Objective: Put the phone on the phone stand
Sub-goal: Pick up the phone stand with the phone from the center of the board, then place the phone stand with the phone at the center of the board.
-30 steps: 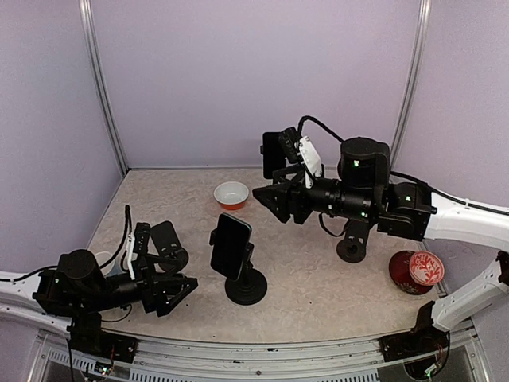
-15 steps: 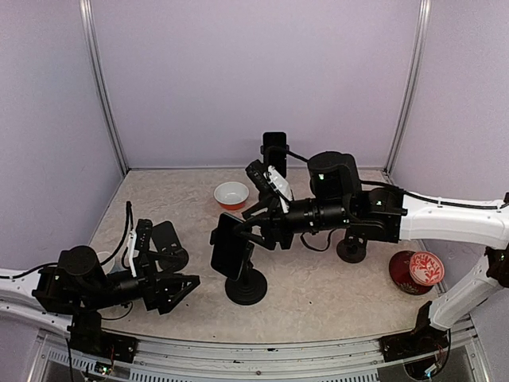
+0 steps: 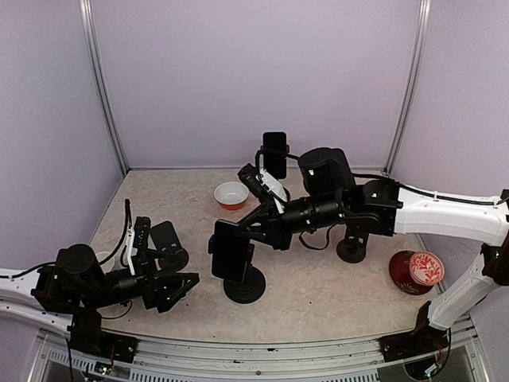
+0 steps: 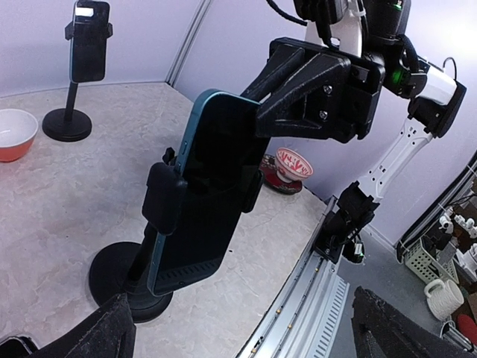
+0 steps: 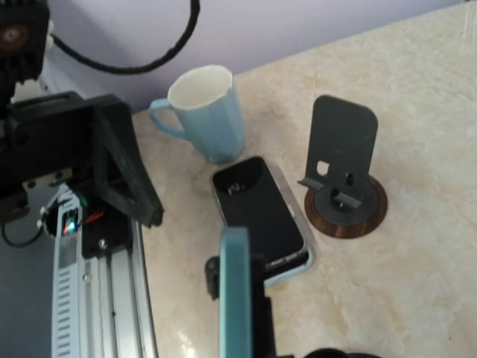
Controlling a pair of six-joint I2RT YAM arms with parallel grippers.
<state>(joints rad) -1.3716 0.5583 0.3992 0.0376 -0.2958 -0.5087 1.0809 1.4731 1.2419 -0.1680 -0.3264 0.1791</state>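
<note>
On the pale, marbled table (image 3: 318, 294), my right arm (image 3: 445, 215) reaches in from the right toward the middle. Its claw (image 3: 248, 226) sits at the upper edge of the teal-cased phone (image 3: 230, 252). Whether those fingers press the phone or only flank it, I cannot tell.

My left arm (image 3: 71, 282) lies low at the near left corner. Its claw (image 3: 179, 293) is spread wide and holds nothing.

The teal-cased phone stands tilted near the table's centre, held by the side clamps of the black round-based stand (image 3: 244, 288).

At the back, another phone (image 3: 274, 153) sits on a tall post. A red patterned bowl (image 3: 420, 269) rests at the right edge, and an orange bowl (image 3: 231, 194) lies toward the rear.

My right wrist camera shows a pale blue mug (image 5: 205, 112), a dark plate stand (image 5: 343, 160) on a wooden disc, and a flat phone (image 5: 262, 216) lying just beside that disc.
</note>
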